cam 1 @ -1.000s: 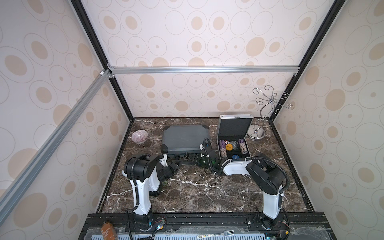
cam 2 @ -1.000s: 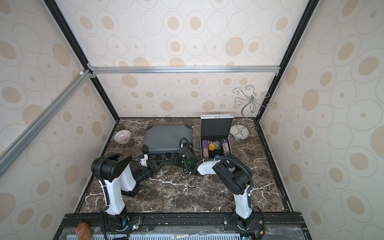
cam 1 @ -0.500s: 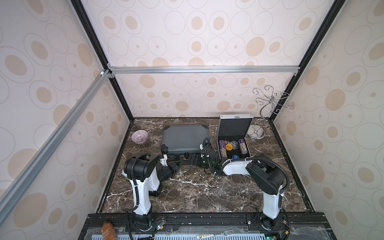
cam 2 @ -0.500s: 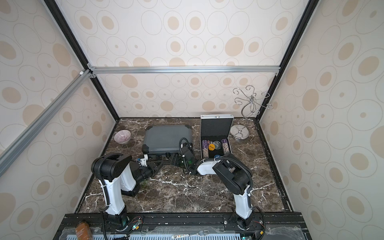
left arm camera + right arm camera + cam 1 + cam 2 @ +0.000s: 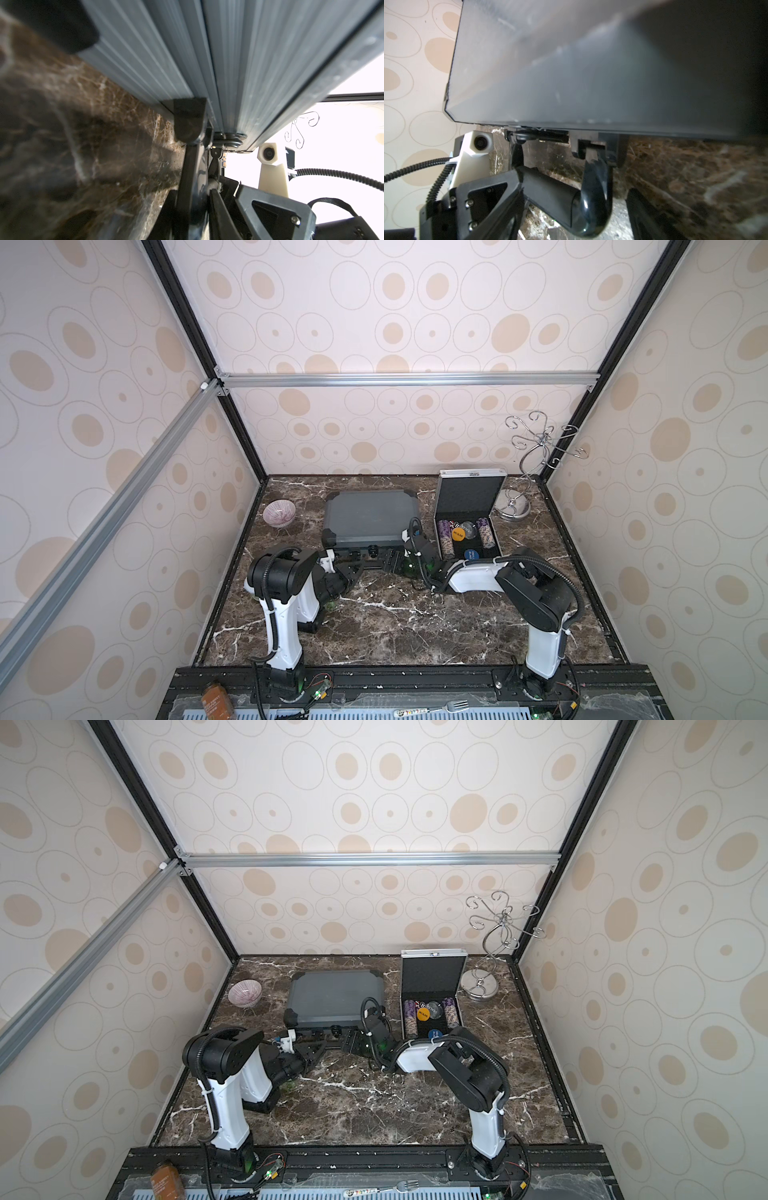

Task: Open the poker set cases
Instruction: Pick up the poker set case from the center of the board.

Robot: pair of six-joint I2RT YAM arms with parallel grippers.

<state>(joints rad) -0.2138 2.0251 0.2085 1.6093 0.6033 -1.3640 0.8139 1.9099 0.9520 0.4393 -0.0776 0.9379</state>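
Note:
The dark grey poker set case (image 5: 365, 514) lies flat and closed at the middle back, also in a top view (image 5: 332, 994). Its black handle (image 5: 560, 199) sticks out from the front edge. My left gripper (image 5: 195, 207) is shut on that handle (image 5: 193, 187), low on the table (image 5: 357, 567). My right gripper (image 5: 575, 220) is open, and the handle's end stands loosely between its jaws, with a gap to one finger (image 5: 643, 218). It faces the left gripper (image 5: 361, 568). The silver poker set case (image 5: 469, 497) stands open at the right, lid upright, with chips inside.
A pink bowl (image 5: 279, 512) sits left of the dark case. A chrome hook stand (image 5: 515, 508) stands in the back right corner. A fork (image 5: 453, 705) and a brown bottle (image 5: 214, 697) lie on the front rail. Walls close in the marble table (image 5: 395, 626) on three sides.
Both arms keep their places at the dark case's front edge. My left jaws have closed on the handle while my right jaws have spread wider.

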